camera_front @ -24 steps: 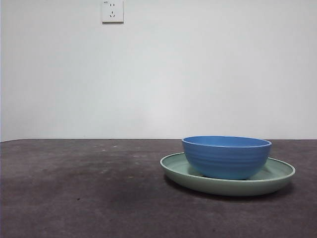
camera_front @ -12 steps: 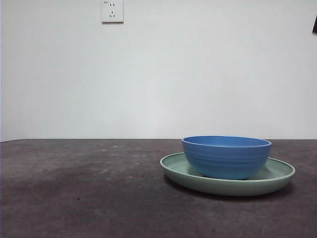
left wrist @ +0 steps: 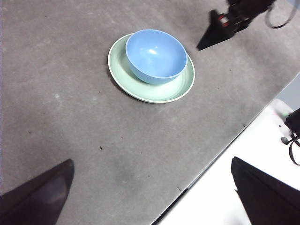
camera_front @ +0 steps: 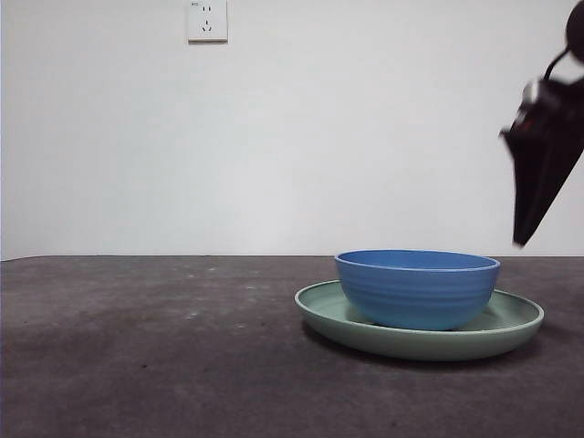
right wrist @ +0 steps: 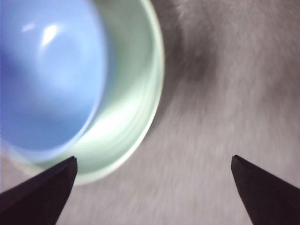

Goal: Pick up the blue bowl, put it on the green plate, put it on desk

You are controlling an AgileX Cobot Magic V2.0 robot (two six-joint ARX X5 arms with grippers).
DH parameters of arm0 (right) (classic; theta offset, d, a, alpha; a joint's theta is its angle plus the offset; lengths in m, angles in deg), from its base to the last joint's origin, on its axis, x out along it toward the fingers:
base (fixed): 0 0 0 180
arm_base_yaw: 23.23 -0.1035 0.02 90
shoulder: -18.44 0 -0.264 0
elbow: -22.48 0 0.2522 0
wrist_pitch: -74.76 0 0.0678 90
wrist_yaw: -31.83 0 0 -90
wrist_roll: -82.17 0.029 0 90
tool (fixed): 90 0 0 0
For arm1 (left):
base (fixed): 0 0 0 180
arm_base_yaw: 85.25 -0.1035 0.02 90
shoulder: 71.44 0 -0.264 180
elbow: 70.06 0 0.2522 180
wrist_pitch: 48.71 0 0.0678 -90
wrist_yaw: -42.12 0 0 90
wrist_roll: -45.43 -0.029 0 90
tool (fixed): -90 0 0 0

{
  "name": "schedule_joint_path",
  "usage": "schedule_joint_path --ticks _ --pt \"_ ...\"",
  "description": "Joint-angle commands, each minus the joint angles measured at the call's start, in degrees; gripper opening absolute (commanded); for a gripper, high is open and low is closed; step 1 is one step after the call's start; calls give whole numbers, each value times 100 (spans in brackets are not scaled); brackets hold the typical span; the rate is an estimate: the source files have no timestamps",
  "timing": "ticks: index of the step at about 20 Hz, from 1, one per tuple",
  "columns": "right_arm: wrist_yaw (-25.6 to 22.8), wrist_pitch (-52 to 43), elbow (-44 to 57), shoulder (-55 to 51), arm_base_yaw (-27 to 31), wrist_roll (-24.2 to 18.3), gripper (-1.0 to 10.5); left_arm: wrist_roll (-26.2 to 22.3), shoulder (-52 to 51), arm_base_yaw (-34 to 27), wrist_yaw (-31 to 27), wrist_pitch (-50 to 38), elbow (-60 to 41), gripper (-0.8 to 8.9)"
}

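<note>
The blue bowl [camera_front: 417, 287] sits upright inside the green plate [camera_front: 511, 327] on the dark desk [camera_front: 164, 356], right of centre. Both also show in the left wrist view, bowl [left wrist: 155, 55] on plate [left wrist: 140, 89], and blurred in the right wrist view, bowl [right wrist: 47, 79] and plate [right wrist: 131, 103]. My right gripper [camera_front: 534, 196] hangs in the air above and to the right of the plate, open and empty; it shows in the left wrist view [left wrist: 211, 40] too. My left gripper [left wrist: 150, 197] is open and empty, high over the desk's near edge.
A wall socket [camera_front: 207, 20] sits high on the white wall. The left wrist view shows the desk's edge [left wrist: 220, 150] with a white surface and a black cable [left wrist: 293, 140] beyond it.
The right arm has come into the front view from the upper right and moved down toward the bowl and plate. Bowl and plate have not moved.
</note>
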Motion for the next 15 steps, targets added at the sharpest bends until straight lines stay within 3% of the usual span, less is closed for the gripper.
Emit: schedule_joint_path --ticks 1,4,7,9,12,15 --pt "15 -391 -98 452 -9 -127 512 22 -70 26 -4 -20 66 539" --pt "15 -815 -98 835 -13 -125 416 26 -168 26 -4 7 66 539" --pt "20 -988 -98 970 -13 -127 398 74 -186 26 -4 7 66 539" --pt "70 -1123 -98 1023 -20 -125 302 87 -186 26 -4 2 66 539" --pt "452 -1368 -98 1176 -17 -125 284 87 -186 26 -4 -11 66 539" --pt "531 -1495 -98 1443 -20 -98 272 111 -186 26 -4 -11 66 539"
